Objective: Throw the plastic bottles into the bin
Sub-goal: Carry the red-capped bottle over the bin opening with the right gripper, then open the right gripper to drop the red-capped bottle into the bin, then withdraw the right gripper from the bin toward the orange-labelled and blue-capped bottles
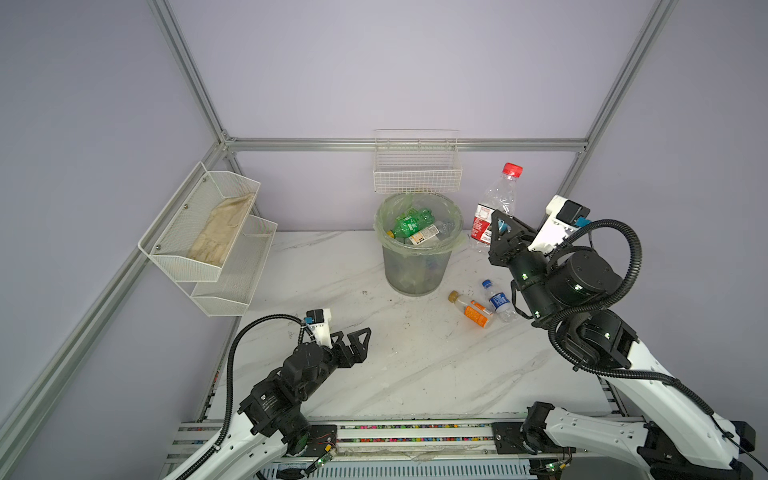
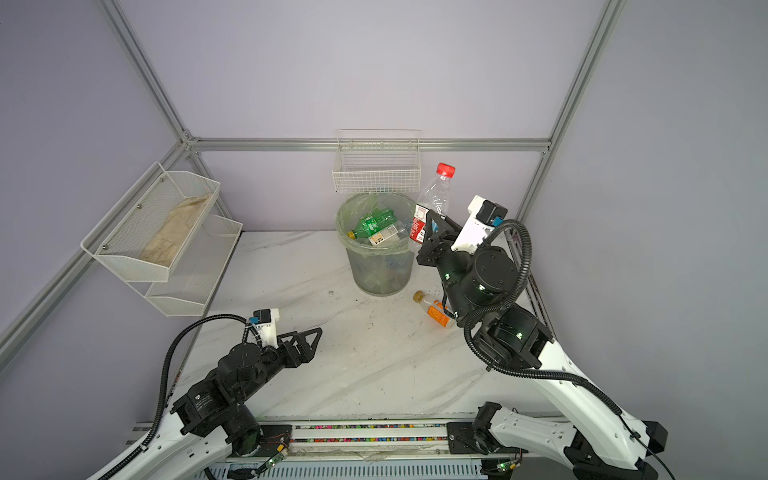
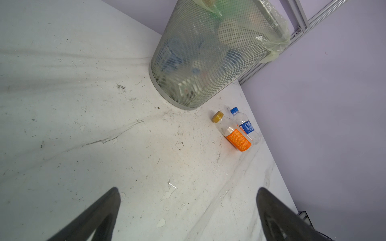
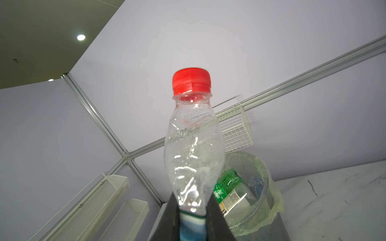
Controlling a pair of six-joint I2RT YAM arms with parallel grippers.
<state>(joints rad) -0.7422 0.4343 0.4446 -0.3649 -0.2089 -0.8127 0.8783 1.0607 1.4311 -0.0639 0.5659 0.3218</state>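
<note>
Beside bin (image 1: 415, 270), mid-carry: clamps red-cap bottle (image 1: 498, 195) cap-up in right gripper (image 1: 500, 224), just off the rim. Likely needs a swing over the mouth, then release. Leaves left gripper (image 1: 354, 334) wide, empty; orange bottle (image 1: 473, 309) and blue bottle (image 1: 498, 301) lying near bin's foot.

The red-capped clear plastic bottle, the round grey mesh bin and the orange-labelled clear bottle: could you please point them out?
red-capped clear plastic bottle (image 4: 194, 150): right wrist view, crumpled clear body.
round grey mesh bin (image 1: 415, 270): a top view, mesh side wall.
orange-labelled clear bottle (image 3: 238, 139): left wrist view, orange label.
</note>
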